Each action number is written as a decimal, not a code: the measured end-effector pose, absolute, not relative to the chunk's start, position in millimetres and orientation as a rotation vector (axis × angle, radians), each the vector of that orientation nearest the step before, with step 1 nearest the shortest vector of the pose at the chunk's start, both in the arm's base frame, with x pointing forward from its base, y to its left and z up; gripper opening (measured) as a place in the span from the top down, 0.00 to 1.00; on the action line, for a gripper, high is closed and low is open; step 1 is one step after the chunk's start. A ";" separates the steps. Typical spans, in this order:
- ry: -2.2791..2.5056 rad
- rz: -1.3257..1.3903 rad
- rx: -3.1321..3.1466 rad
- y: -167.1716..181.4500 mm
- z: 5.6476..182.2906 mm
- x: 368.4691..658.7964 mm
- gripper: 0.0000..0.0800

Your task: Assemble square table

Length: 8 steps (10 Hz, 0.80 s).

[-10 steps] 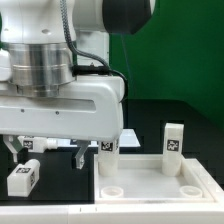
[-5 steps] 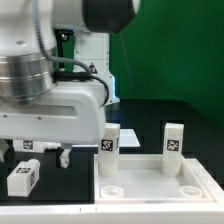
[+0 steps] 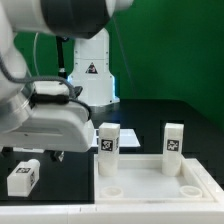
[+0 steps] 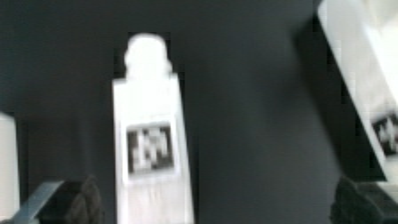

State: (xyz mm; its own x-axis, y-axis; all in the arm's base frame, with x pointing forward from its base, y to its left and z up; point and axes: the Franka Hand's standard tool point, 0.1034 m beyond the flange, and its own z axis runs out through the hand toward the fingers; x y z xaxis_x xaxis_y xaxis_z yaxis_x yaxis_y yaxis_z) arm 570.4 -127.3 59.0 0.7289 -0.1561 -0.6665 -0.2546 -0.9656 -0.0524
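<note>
Two jaws spread wide, gripping nothing, blurred white leg (image 4: 151,130) between them, seemingly untouched.

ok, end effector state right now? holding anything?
End effector: open, holding nothing. In the wrist view a white leg shows between its fingers, not gripped.

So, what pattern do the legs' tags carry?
Black-and-white squares, as on this tag; wrist view shows it best.
</note>
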 end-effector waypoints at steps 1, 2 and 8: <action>0.293 1.131 -2.737 -142.9 55.2 570.4 0.19; 0.294 1.110 -2.743 -148.9 49.3 577.2 0.19; 0.235 1.061 -2.751 -138.1 44.9 572.2 0.19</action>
State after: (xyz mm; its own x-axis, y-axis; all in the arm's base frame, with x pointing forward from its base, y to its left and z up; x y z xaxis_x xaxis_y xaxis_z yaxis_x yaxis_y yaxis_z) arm 572.2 -138.1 44.9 0.7325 -0.0808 -0.6760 -0.2121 -0.9706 -0.1138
